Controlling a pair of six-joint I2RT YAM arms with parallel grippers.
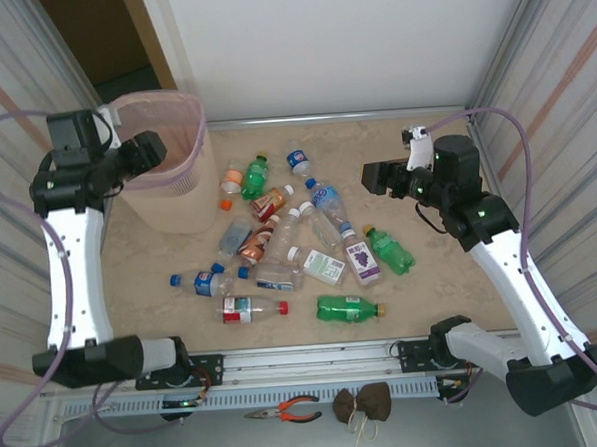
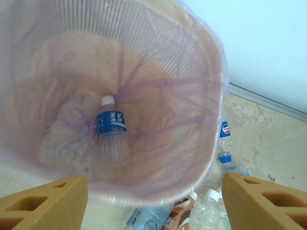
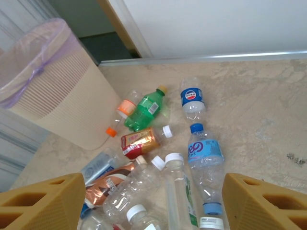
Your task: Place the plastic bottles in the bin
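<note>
- Beige stone-look tabletop [image 1: 432, 287] carries most plastic bottles [image 1: 348, 307], strewn beside the bin [image 1: 172, 205]; one blue-labelled bottle [image 2: 111, 132] lies inside.
- I see my left gripper [image 2: 153, 201] over the bin mouth, jaws spread, empty; right gripper [image 3: 153, 203] likewise open above the pile.
- My worry: round bottles touch, so a grab may roll neighbours away.

1 blue-labelled bottle [image 2: 111, 127] inside bin [image 2: 182, 57]
</note>
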